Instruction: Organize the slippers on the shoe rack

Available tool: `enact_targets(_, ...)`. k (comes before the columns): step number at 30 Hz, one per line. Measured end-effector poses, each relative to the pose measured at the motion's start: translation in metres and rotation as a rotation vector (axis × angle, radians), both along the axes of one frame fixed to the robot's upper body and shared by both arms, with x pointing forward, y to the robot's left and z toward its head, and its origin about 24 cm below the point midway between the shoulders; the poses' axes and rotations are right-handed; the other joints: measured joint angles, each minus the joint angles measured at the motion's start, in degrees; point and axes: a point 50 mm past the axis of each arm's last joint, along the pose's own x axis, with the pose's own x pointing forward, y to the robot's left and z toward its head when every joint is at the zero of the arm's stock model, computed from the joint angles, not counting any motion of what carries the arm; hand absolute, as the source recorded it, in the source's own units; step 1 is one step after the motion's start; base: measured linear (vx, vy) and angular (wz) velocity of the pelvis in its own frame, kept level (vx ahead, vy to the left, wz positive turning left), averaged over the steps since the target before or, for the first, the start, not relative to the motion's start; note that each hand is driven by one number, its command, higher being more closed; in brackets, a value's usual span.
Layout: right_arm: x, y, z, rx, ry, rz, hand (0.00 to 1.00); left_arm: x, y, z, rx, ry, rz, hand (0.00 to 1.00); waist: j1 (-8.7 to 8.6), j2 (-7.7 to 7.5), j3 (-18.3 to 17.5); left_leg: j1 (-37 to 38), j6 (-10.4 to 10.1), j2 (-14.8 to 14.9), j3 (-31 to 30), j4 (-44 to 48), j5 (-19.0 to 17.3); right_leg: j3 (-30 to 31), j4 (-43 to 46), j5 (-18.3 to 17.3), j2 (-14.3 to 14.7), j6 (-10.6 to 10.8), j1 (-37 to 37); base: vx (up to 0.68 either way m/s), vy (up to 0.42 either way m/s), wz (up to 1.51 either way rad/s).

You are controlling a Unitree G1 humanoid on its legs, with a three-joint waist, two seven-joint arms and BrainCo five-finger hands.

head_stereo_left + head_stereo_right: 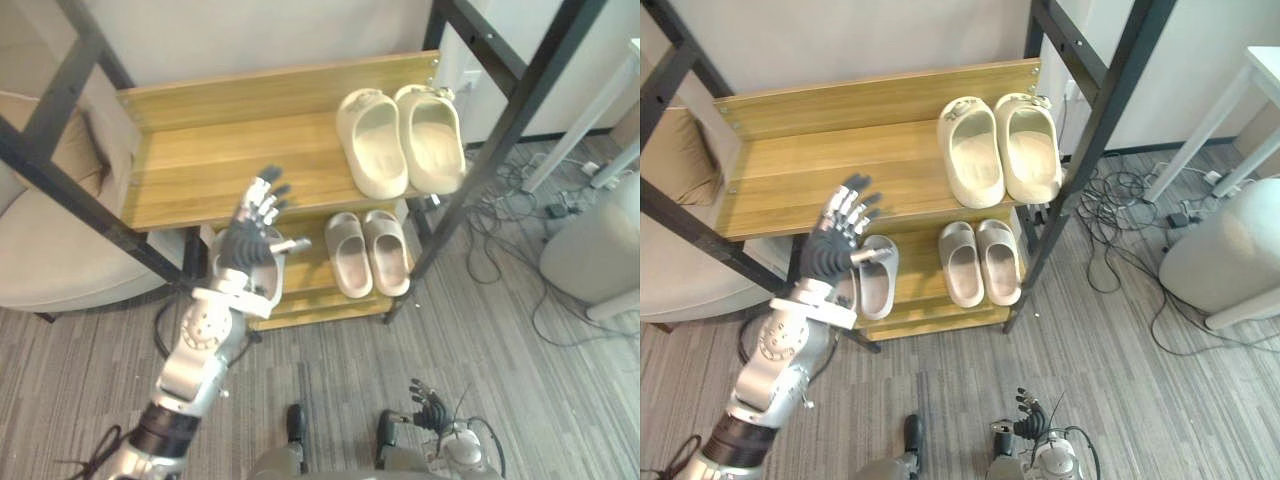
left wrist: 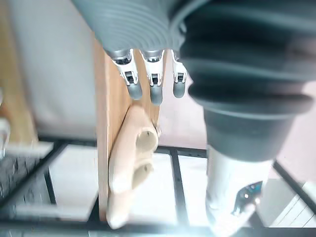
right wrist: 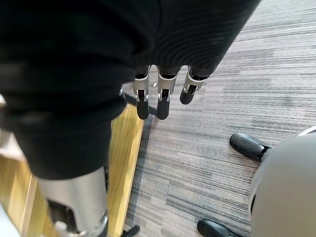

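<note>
- Presently, the left robot hand (image 1: 832, 248) is hovering before the shoe rack (image 1: 840, 100), fingers spread apart, gripping nothing.
- A lone grey slipper (image 1: 878, 280) is lying on the lower shelf (image 1: 920, 300) at 5 o'clock of that hand, long axis running 12 to 6.
- A grey pair (image 1: 962, 262) is sitting at 3 o'clock, and a cream pair (image 1: 970, 150) is resting on the upper shelf (image 1: 810, 170).
- The right robot hand (image 1: 430, 408) is hanging at 6 o'clock, fingers relaxed, so the left is judged nearer.
</note>
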Motion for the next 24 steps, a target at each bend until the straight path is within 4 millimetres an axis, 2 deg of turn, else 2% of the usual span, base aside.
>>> enact_targets(4, -0.005, 0.002, -0.006, -0.003, 0.037, 0.005, 0.0, -0.022, -0.002, -0.035, -0.047, 0.159, -0.028, 0.0, 0.86, 0.29, -1.5, 0.9, 0.0, 0.0, -1.7, 0.0, -0.1, -1.9, 0.0, -1.0, 0.1, 0.0, 1.9, -0.02, -0.009, 0.22)
enact_targets(7, -0.007, 0.003, -0.01, -0.012, 0.061, -0.006, 0.0, -0.033, 0.001, -0.065, -0.037, 0.286, -0.015, 0.0, 2.2, 0.23, -2.4, 0.9, -0.1, -0.1, -2.7, 0.0, -0.1, -3.1, 0.0, -1.8, 0.4, 0.0, 2.4, -0.03, -0.012, 0.16)
enact_targets(8, -0.008, 0.003, -0.012, -0.017, 0.071, -0.006, 0.0, -0.037, 0.004, -0.079, -0.021, 0.344, -0.006, 0.0, 2.57, 0.17, -2.7, 0.9, -0.1, 0.0, -3.0, 0.0, -0.1, -3.5, 0.0, -1.9, 0.4, 0.1, 2.5, -0.05, -0.012, 0.14)
enact_targets(9, -0.009, 0.004, -0.013, -0.026, 0.077, -0.002, 0.0, -0.044, 0.011, -0.109, 0.02, 0.465, 0.038, 0.0, 3.0, -0.05, -3.1, 0.9, -0.4, 0.0, -3.2, 0.0, -0.3, -3.8, 0.0, -2.0, 0.5, 0.1, 2.5, -0.04, -0.008, 0.1)
enact_targets(10, -0.009, 0.004, -0.013, -0.028, 0.078, 0.0, 0.0, -0.046, 0.013, -0.115, 0.028, 0.491, 0.049, 0.0, 3.09, -0.1, -3.1, 0.9, -0.4, 0.0, -3.2, 0.0, -0.3, -3.8, 0.0, -2.0, 0.5, 0.1, 2.5, -0.03, -0.003, 0.06)
enact_targets(11, -0.008, 0.004, -0.013, -0.037, 0.079, 0.007, 0.0, -0.051, 0.018, -0.132, 0.053, 0.56, 0.081, 0.0, 3.23, -0.28, -3.2, 0.9, -0.4, 0.0, -3.3, 0.0, -0.4, -3.9, 0.0, -2.0, 0.5, 0.1, 2.6, -0.01, -0.001, 0.03)
enact_targets(12, -0.01, 0.005, -0.015, -0.039, 0.09, 0.001, 0.0, -0.062, 0.028, -0.163, 0.131, 0.686, 0.133, 0.0, 3.35, -0.85, -3.5, 0.9, -0.4, -0.1, -3.4, 0.0, -0.4, -3.9, 0.0, -2.1, 0.5, 0.1, 2.7, -0.01, 0.0, 0.03)
enact_targets(13, -0.01, 0.005, -0.015, -0.039, 0.089, 0.0, 0.0, -0.064, 0.03, -0.167, 0.142, 0.704, 0.14, 0.0, 3.36, -0.95, -3.6, 0.9, -0.4, -0.1, -3.4, 0.0, -0.4, -4.0, 0.0, -2.1, 0.5, 0.1, 2.8, 0.0, 0.0, 0.0)
enact_targets(17, -0.014, 0.01, -0.018, -0.023, 0.1, -0.027, 0.0, -0.098, 0.058, -0.224, 0.332, 0.989, 0.25, 0.0, 3.35, -2.78, -4.4, 1.8, -0.2, -0.2, -3.6, 0.0, -0.5, -4.1, 0.0, -2.5, 0.4, 0.6, 3.6, 0.01, -0.002, 0.03)
enact_targets(21, -0.017, 0.012, -0.021, -0.028, 0.115, -0.063, 0.0, -0.124, 0.075, -0.252, 0.463, 1.173, 0.329, 0.0, 3.34, -3.58, -4.7, 3.0, -0.1, -0.4, -3.4, 0.0, -1.0, -4.0, 0.0, -2.7, 0.2, 0.7, 4.7, 0.02, 0.001, 0.01)
enact_targets(24, -0.02, 0.012, -0.022, -0.031, 0.126, -0.073, 0.0, -0.129, 0.077, -0.256, 0.499, 1.205, 0.352, 0.0, 3.3, -3.46, -4.6, 3.3, -0.2, -0.4, -3.4, 0.0, -1.2, -3.9, 0.0, -2.7, 0.2, 0.6, 5.3, 0.02, 0.002, -0.01)
